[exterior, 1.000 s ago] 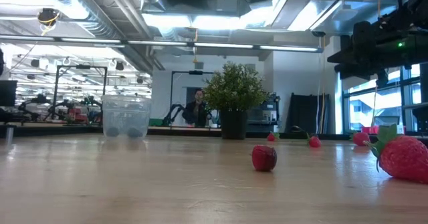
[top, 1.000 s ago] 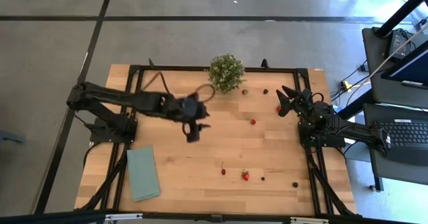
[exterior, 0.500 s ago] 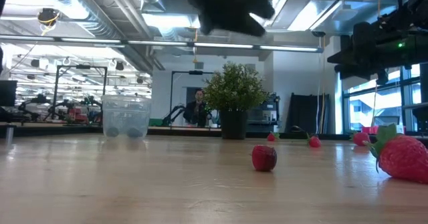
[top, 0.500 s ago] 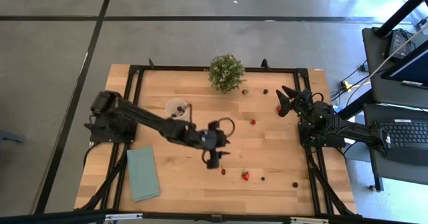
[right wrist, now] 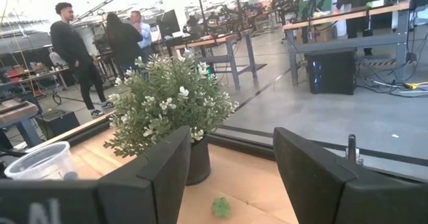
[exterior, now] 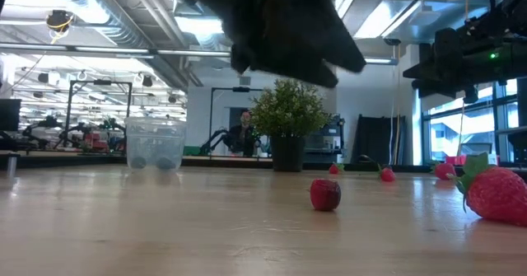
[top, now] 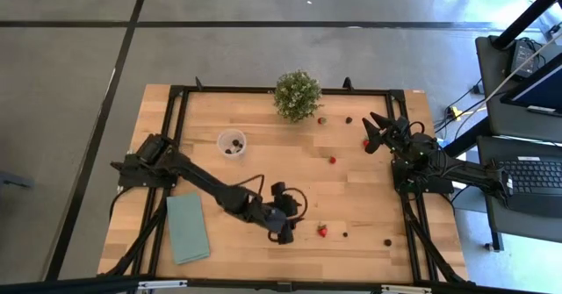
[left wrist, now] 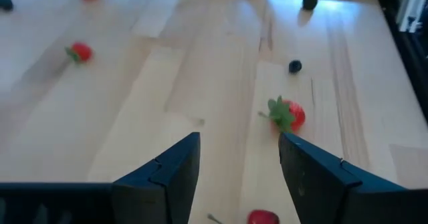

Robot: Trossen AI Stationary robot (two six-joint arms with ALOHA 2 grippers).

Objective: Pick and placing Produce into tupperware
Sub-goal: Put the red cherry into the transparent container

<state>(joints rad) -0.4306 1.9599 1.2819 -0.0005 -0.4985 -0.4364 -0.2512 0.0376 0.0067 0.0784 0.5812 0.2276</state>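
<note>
The tupperware, a clear round cup [top: 232, 142] with dark berries inside, stands left of the plant; the low view shows the cup [exterior: 155, 142] far off. Red and dark produce pieces lie scattered on the wood: a leafy strawberry [top: 322, 231], a dark berry [top: 344, 234] and others farther right. My left gripper [top: 281, 234] hangs open above the table near its near edge, just left of that strawberry [left wrist: 289, 115]. A small red cherry [left wrist: 262, 217] lies just below its fingers. My right gripper [top: 376, 129] waits open at the right side and holds nothing.
A bushy potted plant [top: 297, 95] stands at the far edge. A flat teal cloth [top: 187, 226] lies near the left front corner. More red pieces [top: 332, 160] and dark berries [top: 387, 240] dot the right half. People stand in the room behind.
My left arm has swung from beside the plant and cup toward the near edge and to the right, ending over the red pieces by the near edge. It has uncovered the cup and come into the top of the low view.
</note>
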